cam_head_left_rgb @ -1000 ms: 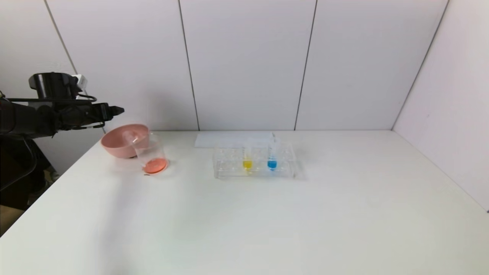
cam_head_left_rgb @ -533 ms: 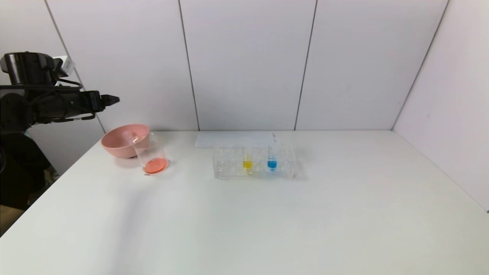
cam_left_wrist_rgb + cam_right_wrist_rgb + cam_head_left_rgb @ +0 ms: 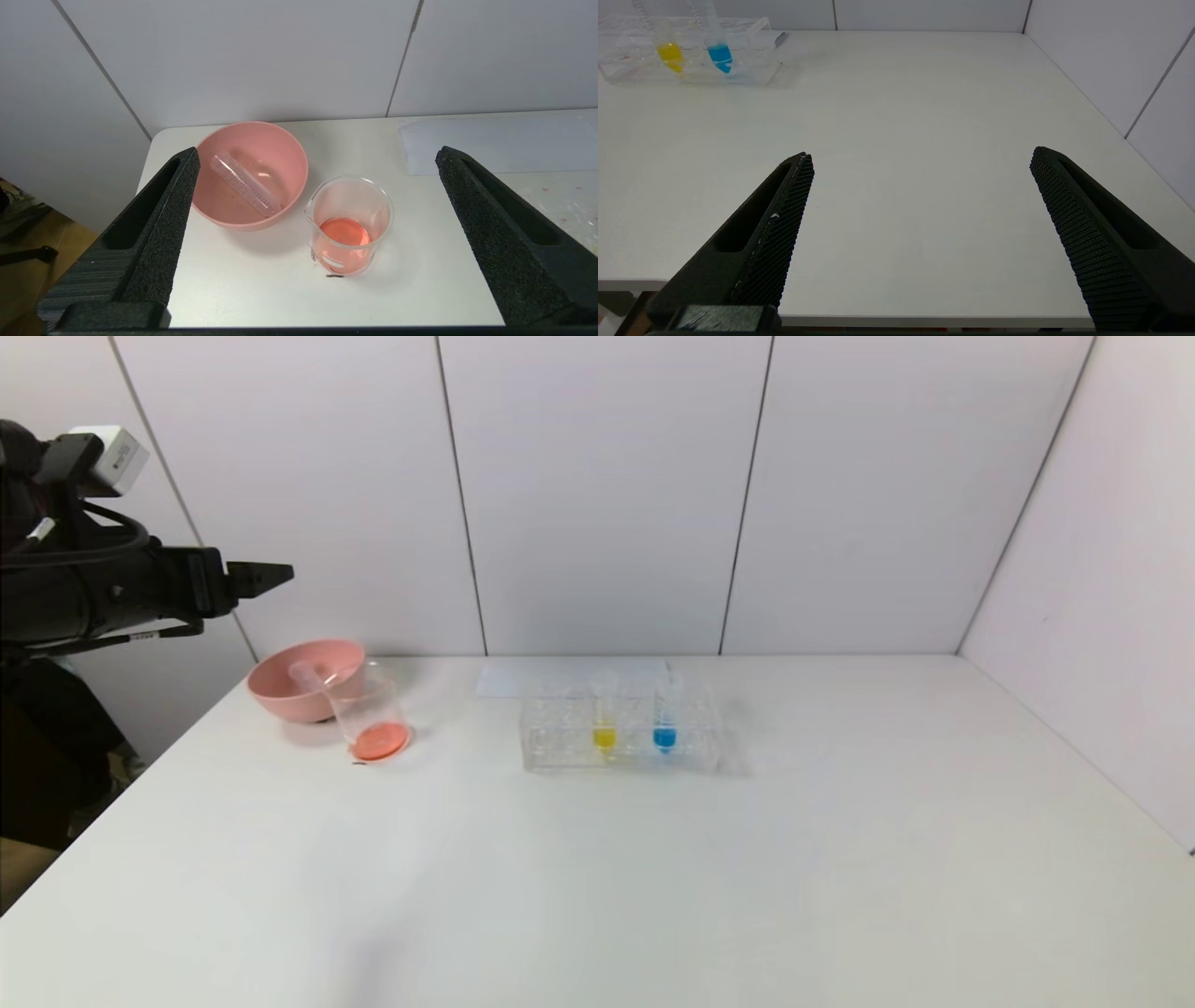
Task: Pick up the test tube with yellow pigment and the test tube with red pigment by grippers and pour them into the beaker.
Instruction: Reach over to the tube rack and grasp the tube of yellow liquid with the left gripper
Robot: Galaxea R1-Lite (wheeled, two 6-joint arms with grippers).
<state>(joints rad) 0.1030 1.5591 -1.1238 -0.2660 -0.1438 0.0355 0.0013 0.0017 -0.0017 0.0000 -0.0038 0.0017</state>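
The test tube with yellow pigment [image 3: 605, 721] stands upright in the clear rack [image 3: 560, 747]; it also shows in the right wrist view [image 3: 669, 46]. No tube with red pigment shows. The beaker [image 3: 371, 714] holds red-orange liquid near the table's far left, also in the left wrist view [image 3: 348, 224]. An empty clear tube [image 3: 245, 183] lies slanted in the pink bowl [image 3: 285, 154]. My left gripper [image 3: 275, 573] is open and empty, raised above and to the left of the bowl [image 3: 316, 150]. My right gripper [image 3: 920, 153] is open and empty over the table's near edge, outside the head view.
A tube with blue liquid [image 3: 665, 721] stands in the rack right of the yellow one. A white sheet [image 3: 523, 678] lies behind the rack. The pink bowl [image 3: 289, 691] stands just beyond the beaker's left side. Walls close the back and the right.
My left arm has risen and drawn back to the left, away from the bowl and beaker. The tubes, the beaker and the bowl have not moved.
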